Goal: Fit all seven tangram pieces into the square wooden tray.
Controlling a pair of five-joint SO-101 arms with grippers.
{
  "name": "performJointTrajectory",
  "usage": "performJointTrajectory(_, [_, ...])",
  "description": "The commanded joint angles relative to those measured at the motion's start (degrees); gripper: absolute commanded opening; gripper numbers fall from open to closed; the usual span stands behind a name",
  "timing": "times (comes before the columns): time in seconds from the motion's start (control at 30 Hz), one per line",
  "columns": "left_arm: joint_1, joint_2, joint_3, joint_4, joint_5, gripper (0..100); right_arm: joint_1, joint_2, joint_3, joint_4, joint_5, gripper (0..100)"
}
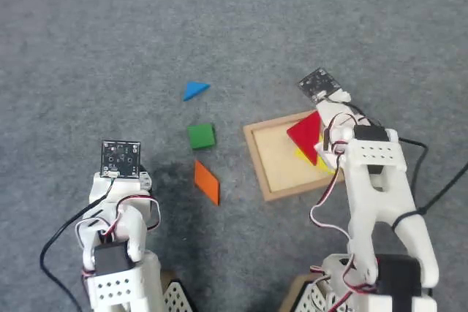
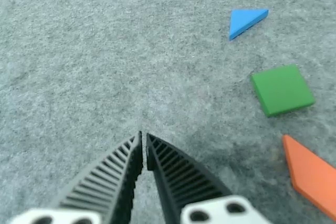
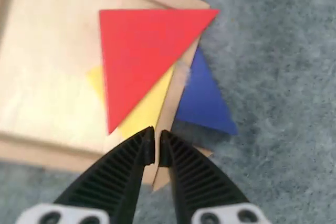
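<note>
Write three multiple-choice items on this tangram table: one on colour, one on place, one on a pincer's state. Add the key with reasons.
1. At the wooden tray, the piece lying on top of the yellow piece is:
A) red
B) green
C) orange

2. The green square lies:
A) inside the tray
B) on the carpet, between the light blue triangle and the orange parallelogram
C) on the tray's rim

3. The left pincer is:
A) wide open
B) shut on the orange parallelogram
C) shut, holding nothing

Key:
1 A: the right wrist view shows the red triangle overlapping the yellow piece.
2 B: the high view shows the square on the carpet, in line between those two pieces.
3 C: the left wrist view shows its fingertips together over bare carpet.
</note>
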Motion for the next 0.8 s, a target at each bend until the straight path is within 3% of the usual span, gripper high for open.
performJointTrajectory(0.0, [0.26,-0.79,-0.48,0.09,-0.09,2,1.36,1.80,-4.48,-4.26,-13.36,10.8])
performJointTrajectory(0.1, [0.26,-0.79,-0.48,0.09,-0.09,2,1.89,7.34,-10.02,-4.44,-21.63,7.5])
performJointTrajectory(0.3, [0.26,-0.79,-0.48,0.09,-0.09,2,1.45,18.33,-22.33,-4.88,-30.15,1.5])
performJointTrajectory(0.77, [0.26,-0.79,-0.48,0.09,-0.09,2,-4.44,30.20,-30.51,-4.35,-28.48,0.9])
